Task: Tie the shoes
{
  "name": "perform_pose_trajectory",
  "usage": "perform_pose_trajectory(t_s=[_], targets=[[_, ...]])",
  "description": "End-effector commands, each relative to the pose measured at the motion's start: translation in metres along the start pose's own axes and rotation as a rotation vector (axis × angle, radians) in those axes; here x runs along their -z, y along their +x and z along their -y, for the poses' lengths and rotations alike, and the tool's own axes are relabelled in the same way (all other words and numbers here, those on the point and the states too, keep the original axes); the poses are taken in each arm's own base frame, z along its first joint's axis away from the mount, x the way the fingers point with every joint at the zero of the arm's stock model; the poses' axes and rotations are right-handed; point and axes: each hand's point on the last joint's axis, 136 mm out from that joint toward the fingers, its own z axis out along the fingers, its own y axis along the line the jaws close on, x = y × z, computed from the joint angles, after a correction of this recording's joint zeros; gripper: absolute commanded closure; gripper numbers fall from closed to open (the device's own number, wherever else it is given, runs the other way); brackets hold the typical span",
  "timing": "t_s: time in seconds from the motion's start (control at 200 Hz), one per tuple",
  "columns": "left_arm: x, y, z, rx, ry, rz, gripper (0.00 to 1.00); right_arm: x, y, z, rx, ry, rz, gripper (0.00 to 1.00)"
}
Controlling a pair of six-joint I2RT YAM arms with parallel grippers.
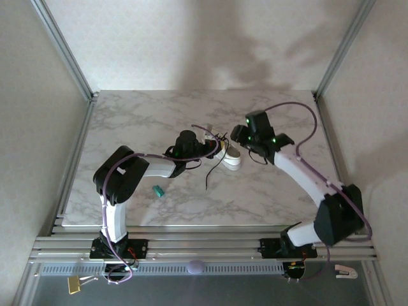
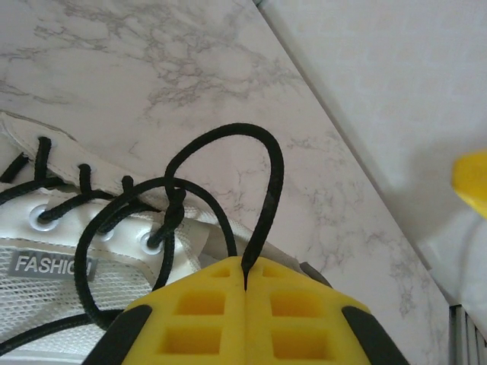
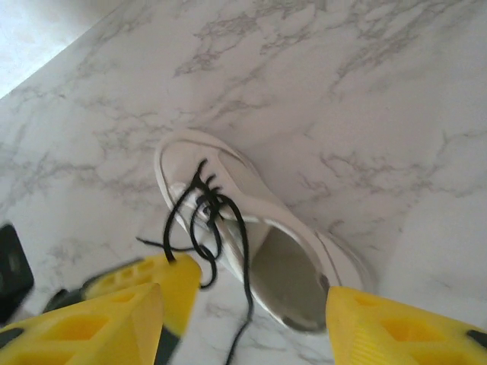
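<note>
The shoe (image 1: 232, 157) is a small white low-top sneaker with a smooth rounded toe, a mesh side panel and a grey tag on its side that reads "FASHION". It sits sole-down near the middle of the desk (image 1: 146, 115), a flat top patterned like white marble with grey veins. Its laces (image 2: 268, 163) are thin, black and cord-like, threaded through ringed eyelets. 1 strand rises from the eyelets in a tall narrow arch, and another trails loose across the desk toward the near edge.

A small teal object (image 1: 157, 190) lies on the desk near the left arm's elbow, well apart from the shoe. Ribbed aluminium rails (image 1: 204, 245) run along the near edge, and a brass padlock (image 1: 74, 285) lies below them on the left. Purple cables (image 1: 299, 108) loop along both arms. In the top view the 2 arms reach in from either side, with only the left hand over the shoe, hiding its laced front.

The left hand (image 2: 245, 266) has 2 yellow, grid-moulded fingers (image 2: 198, 319) pressed flat together. They pinch the end of the arched lace strand in the seam between them, just above the shoe's collar. The right hand (image 3: 245, 293) has its yellow fingers (image 3: 396, 327) standing apart off to the right of the shoe, with nothing gripped between them. Neither finger touches the shoe.
</note>
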Motion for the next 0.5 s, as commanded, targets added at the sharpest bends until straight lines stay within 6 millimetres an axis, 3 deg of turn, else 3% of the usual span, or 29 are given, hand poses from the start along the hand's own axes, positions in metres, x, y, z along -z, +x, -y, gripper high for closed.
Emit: perform_pose_trajectory(t_s=[0.0, 0.205, 0.495], targets=[[0.0, -0.011, 0.002, -0.044, -0.002, 0.036, 1.0, -0.019, 0.014, -0.004, -0.021, 0.032, -0.165, 0.47], [0.0, -0.01, 0.003, -0.048, 0.001, 0.031, 1.0, -0.052, 0.014, -0.017, 0.004, 0.047, -0.259, 0.52], [0.0, -0.008, 0.001, -0.05, -0.003, 0.026, 1.0, -0.072, 0.018, -0.016, 0.027, 0.071, -0.338, 0.65]])
